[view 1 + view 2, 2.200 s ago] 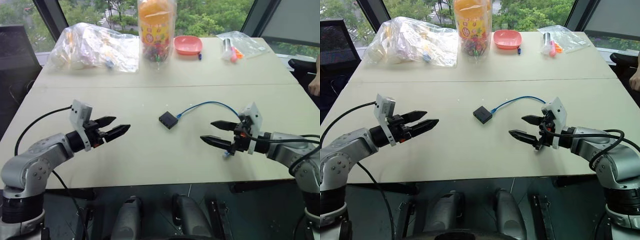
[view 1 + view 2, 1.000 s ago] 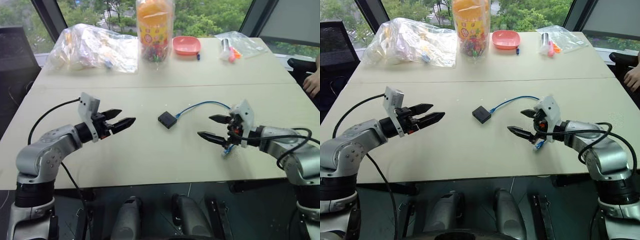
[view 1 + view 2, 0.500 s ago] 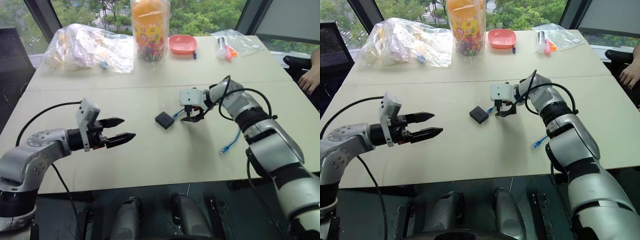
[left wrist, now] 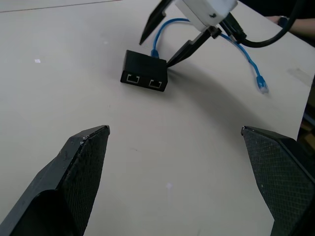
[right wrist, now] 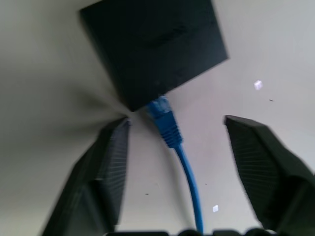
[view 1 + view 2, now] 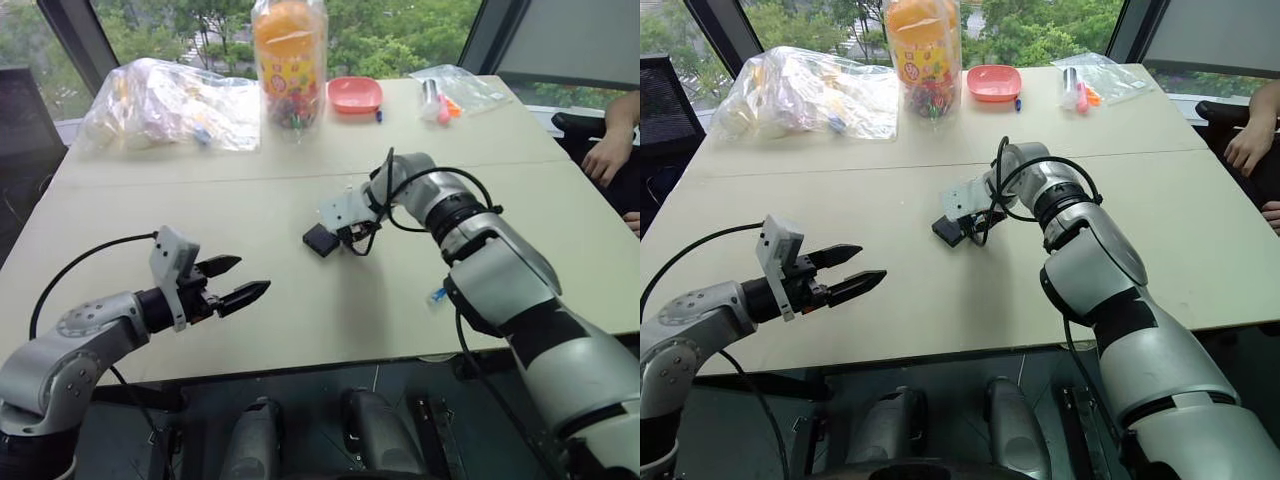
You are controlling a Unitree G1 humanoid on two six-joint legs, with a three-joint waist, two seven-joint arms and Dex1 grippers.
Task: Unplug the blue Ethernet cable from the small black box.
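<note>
Cable (image 5: 172, 132) is still sitting plugged into the small black box (image 6: 321, 240), which is lying near the middle of the table (image 6: 300, 310), well away from every edge. You are bringing the right gripper (image 5: 174, 135) down over the plug, fingers apart and straddling it, one on each side, not yet pinching; that placement looks meant for a grip right at the connector rather than on the loose cord. The left gripper (image 6: 238, 282) is hovering nearer the front edge, fingers spread, holding nothing. The left wrist view is showing two empty ports on the box's near face and the cable's free plug (image 4: 262, 88) lying loose on the table; the right wrist view is showing the seated plug close up.
</note>
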